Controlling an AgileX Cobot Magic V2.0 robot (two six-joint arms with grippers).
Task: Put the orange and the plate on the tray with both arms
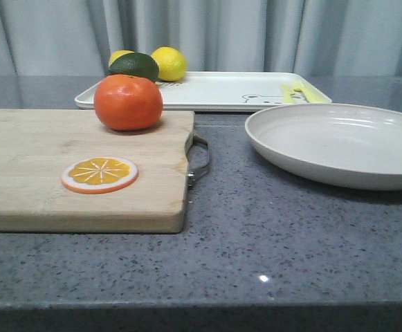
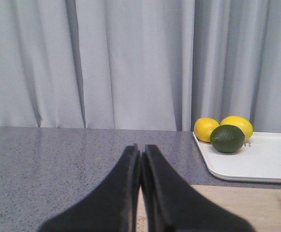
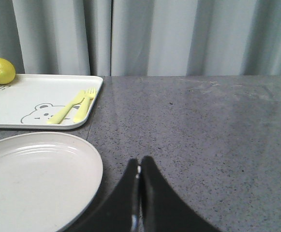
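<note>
We have both end effectors closed and empty: the left end effector (image 2: pixel 140 193) hovers over the near end of the cutting board (image 1: pixel 76 173), the right end effector (image 3: pixel 140 198) over bare counter (image 3: pixel 203 130). The orange (image 1: pixel 128 102) sits on the board's far end, ahead and to the right of our left arm. The plate (image 1: pixel 339 142) lies just left of our right arm. The tray (image 1: pixel 207 90) waits behind both.

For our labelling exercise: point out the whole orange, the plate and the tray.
orange (image 1: pixel 128 102), front view, middle of its skin.
plate (image 1: pixel 339 144), front view, bare inner surface.
tray (image 1: pixel 221 90), front view, bare white floor.
</note>
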